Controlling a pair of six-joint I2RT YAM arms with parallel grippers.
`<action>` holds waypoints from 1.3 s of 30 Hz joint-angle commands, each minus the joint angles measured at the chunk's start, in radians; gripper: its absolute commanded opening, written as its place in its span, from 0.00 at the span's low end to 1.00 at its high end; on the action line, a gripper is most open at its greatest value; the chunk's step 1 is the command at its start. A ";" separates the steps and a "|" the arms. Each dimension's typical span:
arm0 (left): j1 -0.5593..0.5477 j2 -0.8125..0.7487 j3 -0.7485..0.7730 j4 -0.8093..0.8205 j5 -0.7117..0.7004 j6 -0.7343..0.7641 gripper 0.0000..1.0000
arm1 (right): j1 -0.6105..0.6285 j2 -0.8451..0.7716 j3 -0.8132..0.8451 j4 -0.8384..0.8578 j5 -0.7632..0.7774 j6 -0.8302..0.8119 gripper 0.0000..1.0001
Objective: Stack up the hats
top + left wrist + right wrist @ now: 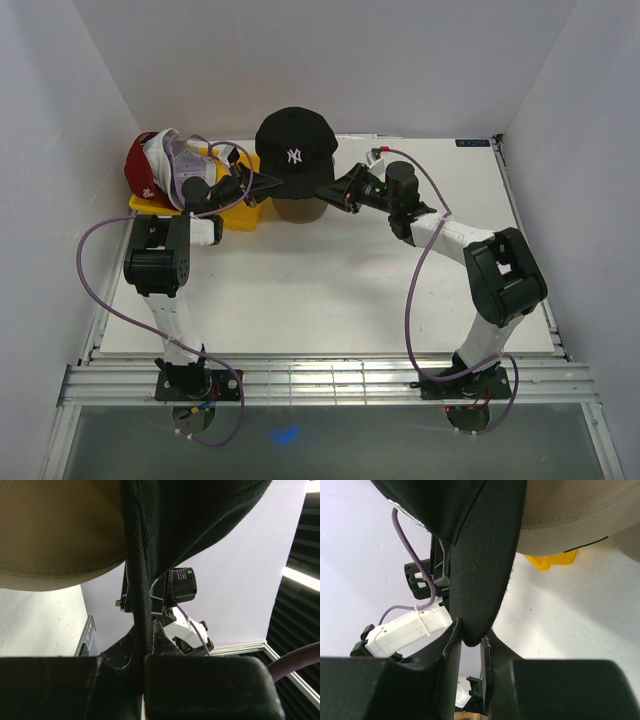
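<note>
Left hand (265, 184) and right hand (328, 189) each pinch opposite edges of the black NY cap (294, 150), held over the beige cap (298, 210) on the counter (330, 290), seemingly not fully seated; lower both sides evenly; keep crowns aligned.

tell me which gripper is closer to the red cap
Left. The left gripper pinches the black cap on the side facing the red cap; the right gripper pinches the black cap's opposite side, farther away.

Flat white tabletop (330, 290) at centre; plain pale walls (400, 60) at 9, 12 and 3 o'clock; ribbed aluminium rail (330, 385), then glossy grey floor (400, 445), at 6 o'clock.
</note>
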 commanded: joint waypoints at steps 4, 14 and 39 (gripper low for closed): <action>0.011 -0.050 -0.016 -0.054 0.004 0.050 0.00 | 0.020 0.001 -0.042 0.044 -0.035 -0.073 0.15; 0.021 -0.078 -0.075 -0.206 -0.004 0.164 0.00 | 0.020 0.027 -0.098 0.075 -0.035 -0.071 0.13; 0.023 -0.063 -0.100 -0.621 -0.050 0.431 0.00 | 0.007 0.121 -0.203 0.155 -0.035 -0.027 0.10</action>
